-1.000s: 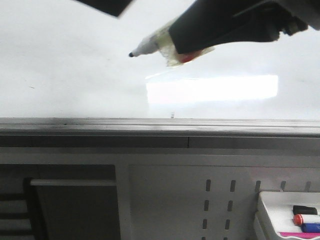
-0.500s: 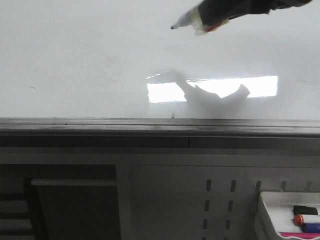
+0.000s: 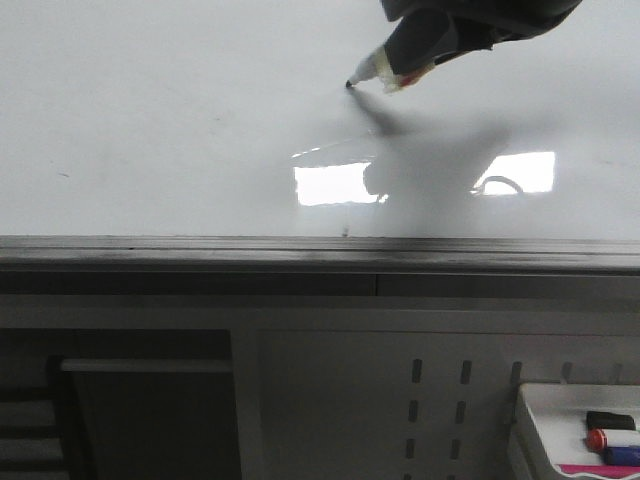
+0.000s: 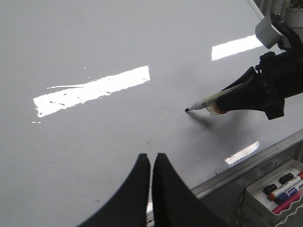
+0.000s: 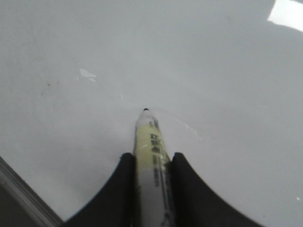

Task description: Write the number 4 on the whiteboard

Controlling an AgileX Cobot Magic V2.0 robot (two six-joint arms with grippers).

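The whiteboard [image 3: 150,120] is a large glossy white board with a grey metal frame edge [image 3: 200,250]; no number 4 shows on it. My right gripper [image 3: 425,55] is shut on a white marker [image 3: 375,68] with tape round its barrel. The black tip [image 3: 349,83] is at or just above the board. In the right wrist view the marker [image 5: 150,156] sits between the fingers, tip [image 5: 145,110] pointing at the board [image 5: 213,71]. In the left wrist view my left gripper [image 4: 151,158] is shut and empty above the board's near edge; the marker [image 4: 203,103] is beyond it.
A small white tray [image 3: 575,435] holding several markers hangs on the perforated panel below the board's frame at the lower right; it also shows in the left wrist view [image 4: 279,187]. Bright window reflections [image 3: 335,185] lie on the board. A tiny dark speck [image 3: 64,175] sits at the left.
My right gripper with the marker has moved from near the camera to farther over the board, then lowered the tip toward the surface. Its shadow now falls on the board under it.
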